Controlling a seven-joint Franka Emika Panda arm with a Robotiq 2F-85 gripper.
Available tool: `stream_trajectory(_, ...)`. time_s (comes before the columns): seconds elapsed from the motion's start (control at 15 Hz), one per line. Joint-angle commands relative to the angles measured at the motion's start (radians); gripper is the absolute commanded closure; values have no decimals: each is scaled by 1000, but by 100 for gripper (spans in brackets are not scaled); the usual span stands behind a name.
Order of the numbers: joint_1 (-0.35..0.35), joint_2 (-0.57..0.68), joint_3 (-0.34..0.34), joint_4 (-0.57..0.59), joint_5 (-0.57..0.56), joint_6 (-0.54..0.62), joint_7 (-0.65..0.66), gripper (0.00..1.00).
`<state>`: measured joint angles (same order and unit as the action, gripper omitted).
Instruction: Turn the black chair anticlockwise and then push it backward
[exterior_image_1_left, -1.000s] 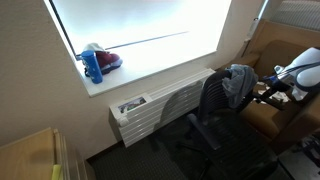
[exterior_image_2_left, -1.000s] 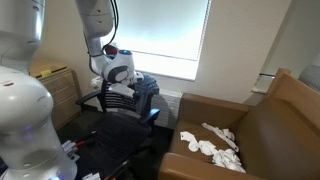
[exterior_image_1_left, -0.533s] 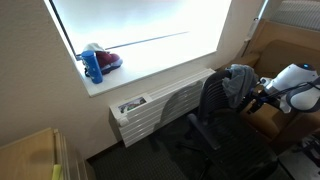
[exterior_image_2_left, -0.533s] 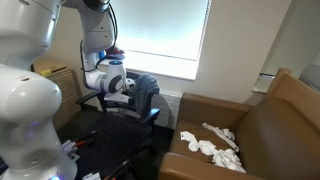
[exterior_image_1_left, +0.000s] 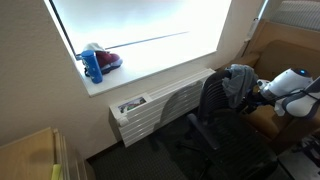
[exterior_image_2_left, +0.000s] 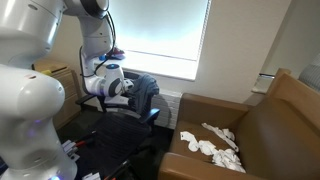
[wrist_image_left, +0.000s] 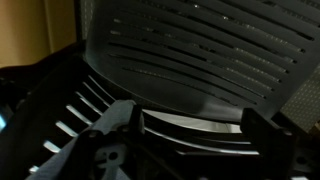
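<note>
The black chair (exterior_image_1_left: 210, 112) stands in front of the radiator below the window, with a grey-blue garment (exterior_image_1_left: 238, 82) draped over its backrest. It also shows in an exterior view (exterior_image_2_left: 128, 125). My gripper (exterior_image_1_left: 259, 95) is at the backrest, level with its upper part, and shows in an exterior view (exterior_image_2_left: 127, 88) too. In the wrist view the ribbed mesh seat (wrist_image_left: 200, 50) fills most of the frame. The gripper (wrist_image_left: 195, 125) is open, with a dark finger on each side of the backrest's curved edge. I cannot tell whether it touches the chair.
A brown upholstered seat (exterior_image_2_left: 245, 125) with white cloths (exterior_image_2_left: 210, 145) on it stands next to the chair. The white radiator (exterior_image_1_left: 160, 105) and wall are close behind the chair. A blue bottle (exterior_image_1_left: 93, 67) is on the sill. A wooden cabinet (exterior_image_2_left: 55, 85) stands nearby.
The arm has lowered and the gripper has moved in closer to the chair's backrest. The chair itself has not visibly moved.
</note>
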<state>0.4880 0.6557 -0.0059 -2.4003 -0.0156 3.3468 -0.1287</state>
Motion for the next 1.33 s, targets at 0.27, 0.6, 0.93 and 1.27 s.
stream_trajectory(0.27,190,212,-24,349,50,132,2,0)
stream_trajectory(0.6,202,202,-34,416,56,110,7,0)
stream_trajectory(0.93,253,307,-115,565,111,110,19,0)
stream_trajectory(1.27,308,458,-198,745,182,117,57,0)
